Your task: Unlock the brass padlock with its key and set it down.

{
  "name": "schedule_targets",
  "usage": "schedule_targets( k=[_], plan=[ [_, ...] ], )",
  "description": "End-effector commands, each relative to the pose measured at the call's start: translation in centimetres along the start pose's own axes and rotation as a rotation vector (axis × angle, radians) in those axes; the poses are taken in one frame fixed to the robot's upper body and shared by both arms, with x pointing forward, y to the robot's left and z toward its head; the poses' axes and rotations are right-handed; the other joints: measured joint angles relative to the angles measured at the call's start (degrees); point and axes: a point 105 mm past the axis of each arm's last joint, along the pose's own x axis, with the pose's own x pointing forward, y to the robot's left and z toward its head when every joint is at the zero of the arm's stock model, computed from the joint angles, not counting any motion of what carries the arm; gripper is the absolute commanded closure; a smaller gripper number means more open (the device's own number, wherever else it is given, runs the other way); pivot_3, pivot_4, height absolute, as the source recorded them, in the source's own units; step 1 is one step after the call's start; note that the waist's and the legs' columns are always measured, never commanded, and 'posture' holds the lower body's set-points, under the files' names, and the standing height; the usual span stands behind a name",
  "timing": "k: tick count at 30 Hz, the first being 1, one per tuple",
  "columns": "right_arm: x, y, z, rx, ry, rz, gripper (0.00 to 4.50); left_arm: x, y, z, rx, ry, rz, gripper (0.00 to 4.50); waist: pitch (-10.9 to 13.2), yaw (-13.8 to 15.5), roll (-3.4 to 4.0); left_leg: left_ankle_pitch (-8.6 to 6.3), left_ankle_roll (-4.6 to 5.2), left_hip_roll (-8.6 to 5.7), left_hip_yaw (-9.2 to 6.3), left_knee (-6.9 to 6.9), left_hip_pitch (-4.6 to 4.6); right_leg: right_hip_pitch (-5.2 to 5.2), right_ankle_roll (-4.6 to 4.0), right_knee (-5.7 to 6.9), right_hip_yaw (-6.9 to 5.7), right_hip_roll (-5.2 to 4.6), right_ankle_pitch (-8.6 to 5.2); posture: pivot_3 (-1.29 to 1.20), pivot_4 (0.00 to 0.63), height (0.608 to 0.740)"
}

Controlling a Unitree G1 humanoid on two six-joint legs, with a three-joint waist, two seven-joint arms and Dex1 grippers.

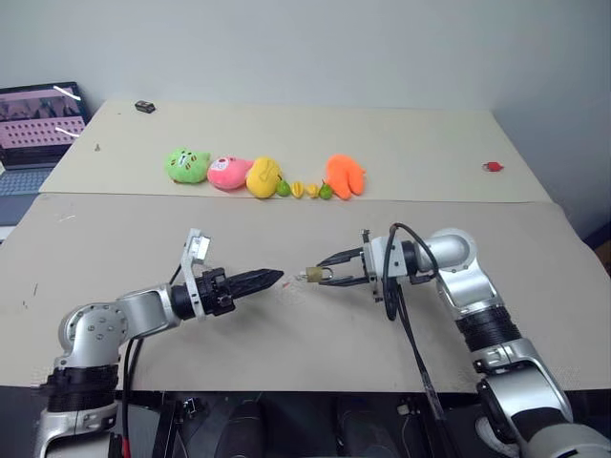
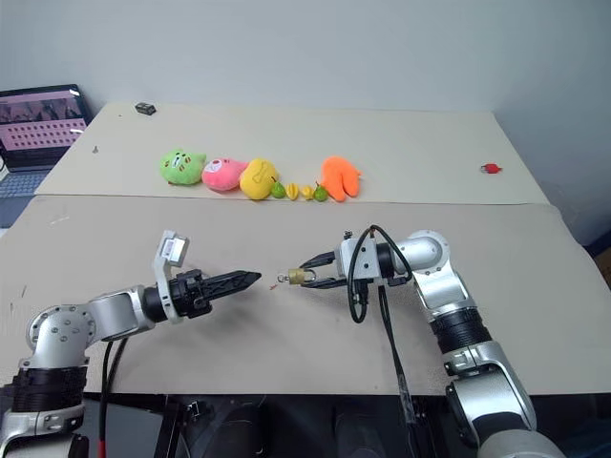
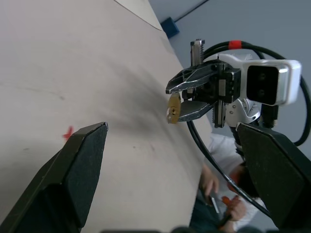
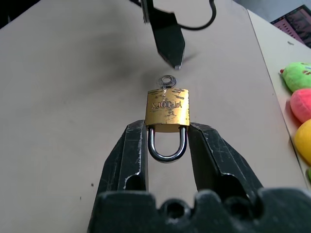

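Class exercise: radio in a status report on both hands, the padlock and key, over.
Right hand shut on padlock, held above table. Key in lock. Left hand open, facing it. Nothing between.

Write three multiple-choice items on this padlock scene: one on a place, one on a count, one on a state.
1. Where is the brass padlock?
A. lying on the table
B. between the right gripper's fingers
C. beside the laptop

2. How many big plush toys lie in the row on the far table?
A. two
B. four
C. six

3. How does the padlock's shackle stand?
A. closed in the body, with the key in the keyhole
B. swung open
C. pulled out

Answers:
1 B, the fingers clamp its shackle above the table.
2 B, green, pink, yellow and orange.
3 A, both shackle legs enter the body.
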Motion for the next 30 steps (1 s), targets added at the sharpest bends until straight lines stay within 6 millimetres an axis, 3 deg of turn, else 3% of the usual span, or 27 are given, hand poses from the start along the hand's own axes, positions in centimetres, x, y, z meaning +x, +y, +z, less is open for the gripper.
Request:
schedule_targets(
  k=[1, 13, 16, 18, 21, 24, 30],
  plan=[
    [-0.1, -0.8, 1.5, -0.039, -0.028, -0.036, 3.63, 0.8, -0.9, -0.2, 0.007, 0.028, -0.044, 0.00, 0.00, 0.11, 0.00, 0.00, 0.00, -0.02, 0.00, 0.00, -0.02, 0.00, 0.00, -0.01, 0.00, -0.02, 0.00, 0.00, 0.150, 0.722],
    [0.0, -0.9, 1.7, -0.017, -0.036, -0.041, 3.63, 0.9, -0.1, -0.1, 0.085, -0.023, 0.022, 0.00, 0.00, 0.18, -0.01, 0.00, 0.00, -0.03, -0.01, 0.00, -0.07, -0.03, -0.01, -0.05, 0.00, -0.02, 0.00, 0.00, 0.150, 0.722],
    [-0.1, -0.8, 1.3, 0.013, -0.033, -0.042, 3.63, -0.5, 1.0, 3.3, 0.509, -0.219, 0.147, 0.00, 0.00, 0.18, -0.01, 0.00, -0.01, -0.03, -0.01, -0.01, -0.07, -0.03, -0.01, -0.06, 0.00, -0.02, 0.00, 0.00, 0.150, 0.722],
    [0.0, -0.8, 1.2, 0.018, -0.033, -0.038, 3.63, -1.2, 0.7, 3.4, 0.694, -0.219, 0.130, 0.00, 0.00, 0.23, -0.01, 0.04, -0.07, -0.02, 0.04, -0.04, -0.05, -0.05, -0.08, -0.09, 0.00, -0.01, 0.02, 0.00, 0.150, 0.722],
    [0.1, -0.9, 1.3, 0.022, -0.040, -0.035, 3.63, -1.3, 0.7, 2.4, 0.786, -0.164, 0.093, 0.00, 0.00, 0.39, -0.01, 0.06, -0.11, -0.03, 0.05, -0.08, -0.07, -0.06, -0.10, -0.12, 0.00, -0.03, 0.01, 0.00, 0.150, 0.722],
    [0.2, -0.9, 1.4, 0.021, -0.043, -0.028, 3.63, -1.1, 0.6, 2.2, 0.690, -0.169, 0.057, 0.00, 0.01, 0.62, -0.01, 0.06, -0.11, -0.04, 0.06, -0.06, -0.11, -0.05, -0.07, -0.15, 0.00, -0.06, 0.01, 0.00, 0.150, 0.722],
    [0.2, -1.0, 1.4, 0.016, -0.041, -0.020, 3.63, -0.2, -0.9, 0.9, 0.260, -0.137, -0.077, 0.00, 0.01, 0.26, -0.02, 0.05, -0.09, -0.01, -0.01, -0.02, -0.16, -0.07, 0.26, -0.10, -0.02, -0.03, -0.14, 0.00, 0.150, 0.722]
  ],
)
